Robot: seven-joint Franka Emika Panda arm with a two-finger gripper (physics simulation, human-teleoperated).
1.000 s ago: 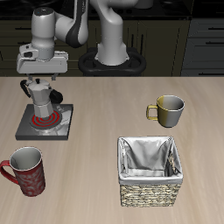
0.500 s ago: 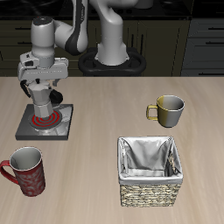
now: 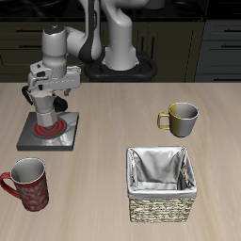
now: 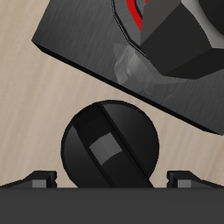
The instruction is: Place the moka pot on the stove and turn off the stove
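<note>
The stove (image 3: pixel 36 139) is a dark-grey hotplate with a red spiral ring, near the table's edge. The moka pot (image 3: pixel 47 119) stands on the ring, partly hiding my gripper (image 3: pixel 52 109). In the wrist view its dark faceted body (image 4: pixel 179 39) sits on the stove slab (image 4: pixel 83 52), with a bit of red ring showing. My gripper (image 4: pixel 112 179) is open and empty. It hangs just above the stove's round black knob (image 4: pixel 109 144), one fingertip on each side, not touching it.
An olive-grey mug (image 3: pixel 179 118) stands farther along the table. A wicker basket (image 3: pixel 163 184) with a grey lining sits near the front edge. A red patterned mug (image 3: pixel 26 182) stands in front of the stove.
My gripper has let go of the moka pot, risen a little and shifted sideways, over the knob. The pot stays on the ring.
</note>
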